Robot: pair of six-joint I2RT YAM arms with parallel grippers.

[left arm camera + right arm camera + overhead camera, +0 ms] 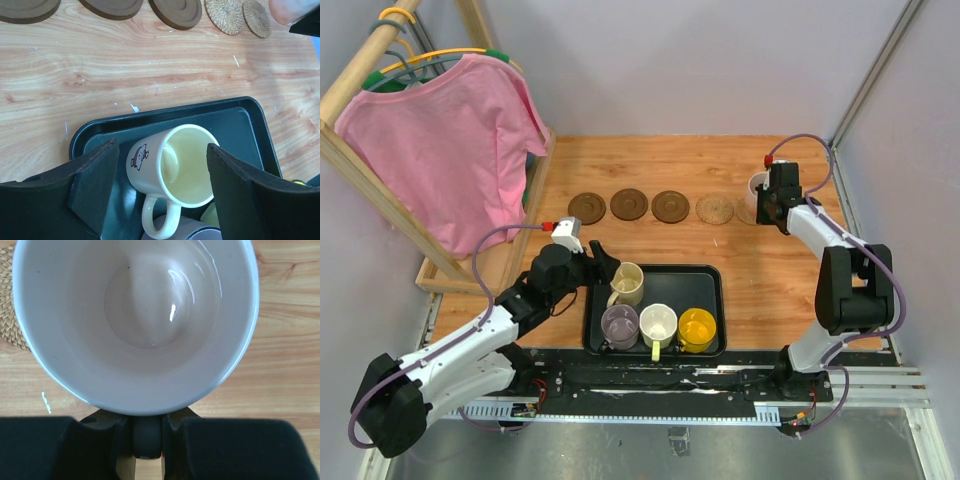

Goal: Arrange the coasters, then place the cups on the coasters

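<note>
The pale pink cup (140, 325) sits at the far right of the wooden table (770, 290), glossy inside and empty, with the right gripper (147, 440) pinched narrowly on its near side. It partly covers a tan woven coaster (7, 315); whether it rests on that coaster or is just above it cannot be told. To the left, the row goes on with a second tan openwork coaster (715, 209) and three smooth dark brown coasters (629, 204) with ringed faces, all lying flat and apart from each other. Nearer the arms is a black tray (690, 268), rectangular with rounded corners and a raised rim. It holds four empty cups: a cream cup (180, 170) with a small printed figure at its far left, and along the near edge a grey-lilac cup (619, 324), a white cup (658, 322) with a yellowish handle, and an amber-yellow cup (697, 328). The left gripper (162, 165) has its jaws spread wide, above and beside the cream cup. The tabletop is light, grained and lightly scratched. Pale grey walls (700, 60) enclose it, and at the left a pink shirt (450, 150) hangs on a wooden rack (360, 70).
</note>
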